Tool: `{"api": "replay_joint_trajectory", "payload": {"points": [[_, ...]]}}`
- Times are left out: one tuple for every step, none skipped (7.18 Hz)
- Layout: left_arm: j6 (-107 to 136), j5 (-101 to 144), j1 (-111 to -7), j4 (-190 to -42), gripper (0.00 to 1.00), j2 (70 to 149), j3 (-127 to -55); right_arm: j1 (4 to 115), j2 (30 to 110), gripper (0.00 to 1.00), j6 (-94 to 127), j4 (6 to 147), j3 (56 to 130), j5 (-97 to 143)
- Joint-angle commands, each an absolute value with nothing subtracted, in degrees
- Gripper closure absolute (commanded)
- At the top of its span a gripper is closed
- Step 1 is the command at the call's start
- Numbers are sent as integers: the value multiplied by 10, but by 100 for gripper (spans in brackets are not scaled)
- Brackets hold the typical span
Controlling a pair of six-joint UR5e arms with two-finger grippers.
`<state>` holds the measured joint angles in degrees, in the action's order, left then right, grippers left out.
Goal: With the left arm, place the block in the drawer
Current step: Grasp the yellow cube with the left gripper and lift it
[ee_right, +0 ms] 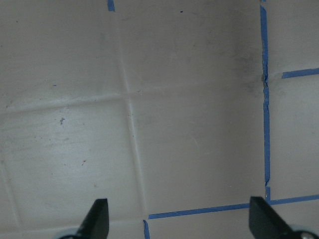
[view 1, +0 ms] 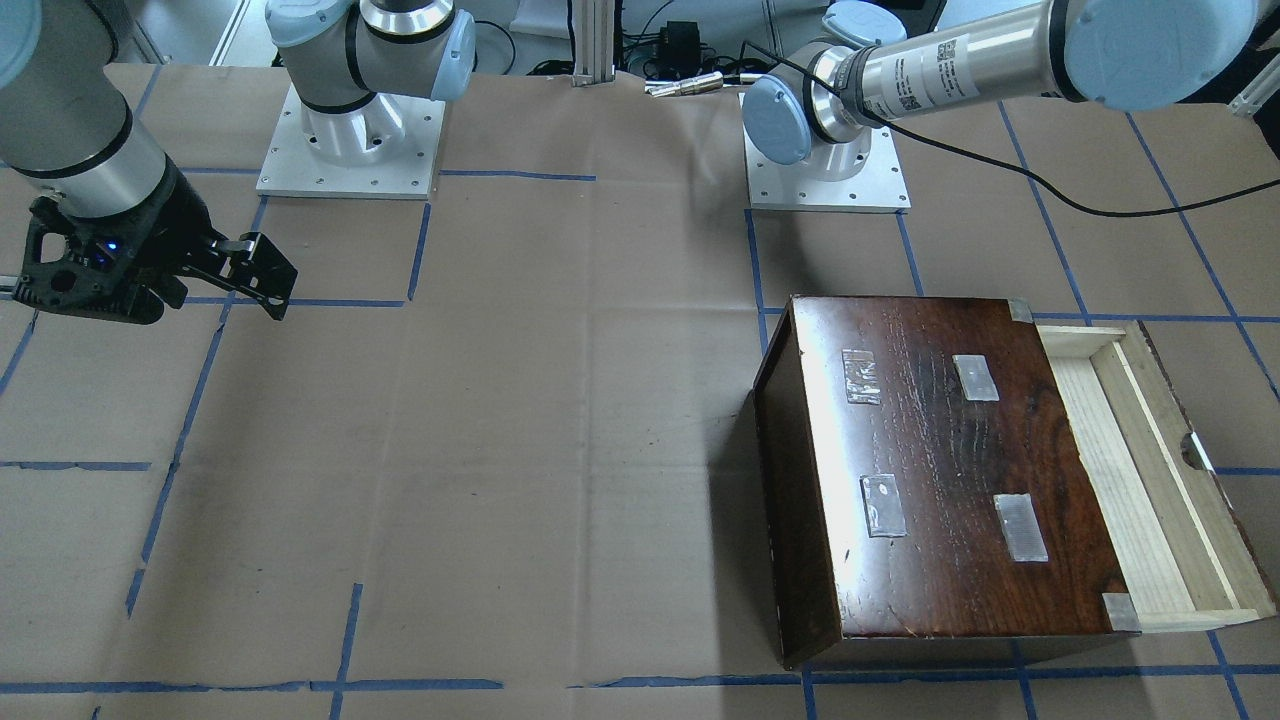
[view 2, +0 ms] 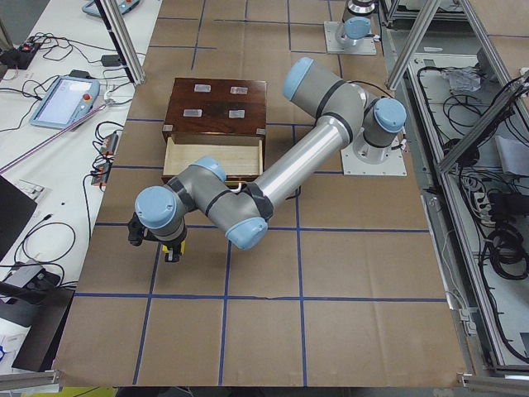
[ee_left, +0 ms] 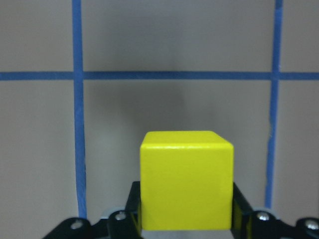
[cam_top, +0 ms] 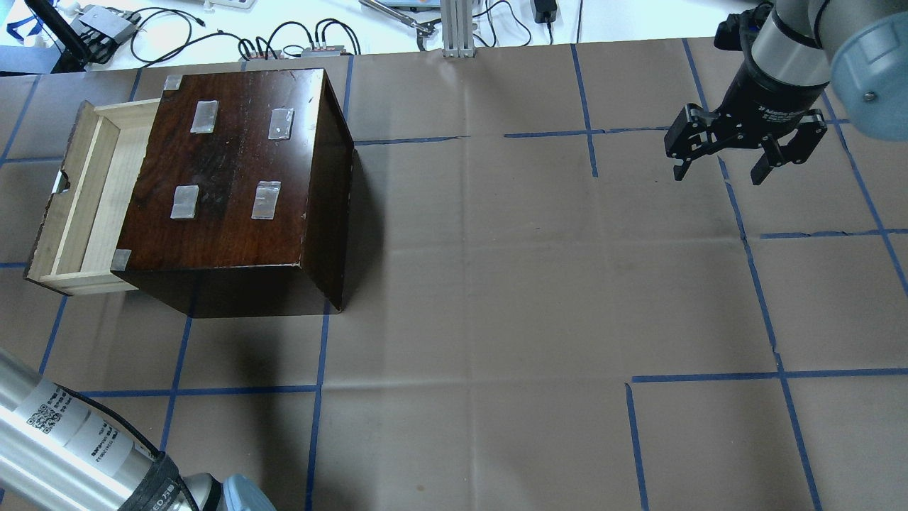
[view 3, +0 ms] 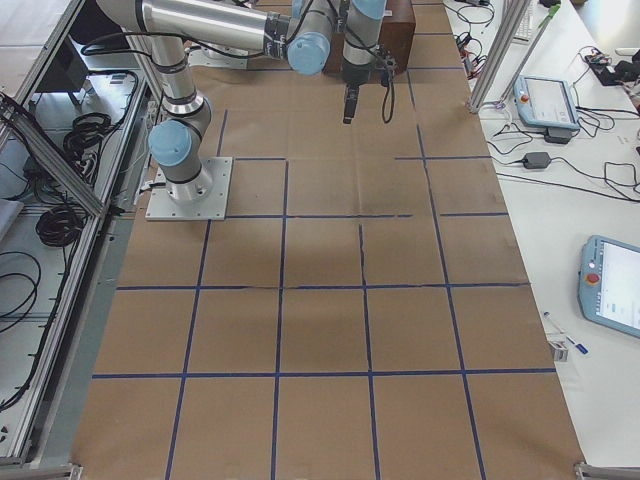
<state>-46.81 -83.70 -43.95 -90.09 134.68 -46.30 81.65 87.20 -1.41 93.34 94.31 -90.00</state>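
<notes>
Your left arm (view 2: 289, 169) has its jaws clenched on the block (ee_left: 186, 180), held off the counter (cam_top: 496, 284) at 7 o'clock from the open drawer (cam_top: 96, 199) in the exterior left view, likely to clear its front panel. Your right arm (cam_top: 784, 50) waits at 2 o'clock overhead, jaws released.

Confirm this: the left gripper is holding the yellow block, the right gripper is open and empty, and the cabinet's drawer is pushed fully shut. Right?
Not quite. The drawer is pulled out of the cabinet, not shut; the overhead exterior view shows it. The rest stands: the left gripper is holding the yellow block, and the right gripper is open and empty.
</notes>
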Motion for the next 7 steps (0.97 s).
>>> {"api": "replay_joint_trajectory", "payload": {"points": [[-454, -841, -445, -898, 71, 1231, -595, 817, 873, 0, -14, 933, 943, -900], [-425, -840, -449, -896, 71, 1177, -656, 817, 873, 0, -14, 933, 943, -900], [-390, -838, -462, -882, 71, 1136, -710, 817, 873, 0, -14, 933, 943, -900], [-370, -841, -496, -866, 71, 1101, -751, 817, 873, 0, -14, 933, 943, -900], [-324, -841, -533, -840, 71, 1079, -784, 817, 873, 0, -14, 933, 943, -900], [-292, -841, -562, -832, 71, 1058, -808, 817, 873, 0, -14, 933, 943, -900], [-276, -841, -577, -820, 71, 1044, -834, 817, 873, 0, -14, 933, 943, -900]]}}
